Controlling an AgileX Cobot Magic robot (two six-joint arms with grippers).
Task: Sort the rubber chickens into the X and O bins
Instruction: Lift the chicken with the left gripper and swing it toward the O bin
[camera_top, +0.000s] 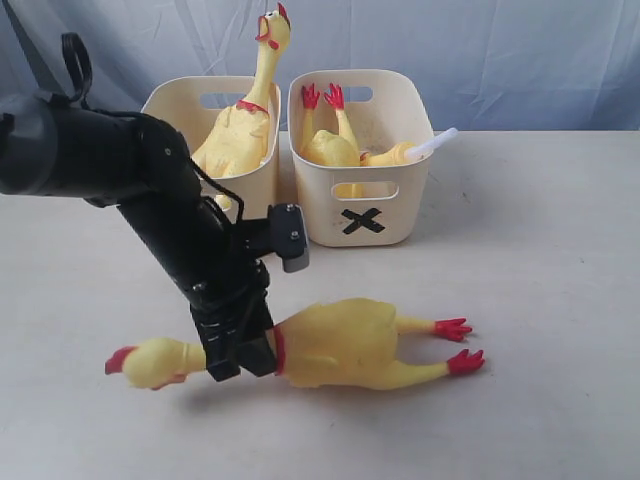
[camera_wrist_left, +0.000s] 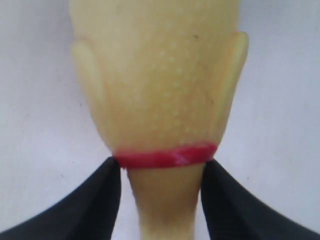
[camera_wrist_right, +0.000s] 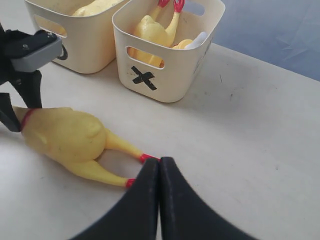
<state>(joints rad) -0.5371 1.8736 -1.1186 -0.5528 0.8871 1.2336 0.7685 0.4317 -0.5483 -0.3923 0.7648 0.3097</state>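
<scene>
Left fingers grasp lying rubber chicken by neck, at red band. Right fingers clenched together, empty, high above the table; X bin beyond them.

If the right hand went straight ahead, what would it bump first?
Probably the lying chicken's red foot, well off and below the shut right hand's tip; beyond stands the X bin. Depth is unclear.

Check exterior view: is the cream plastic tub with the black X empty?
No, a yellow rubber chicken lies inside the cream X-marked tub, its red feet sticking up above the rim.
</scene>
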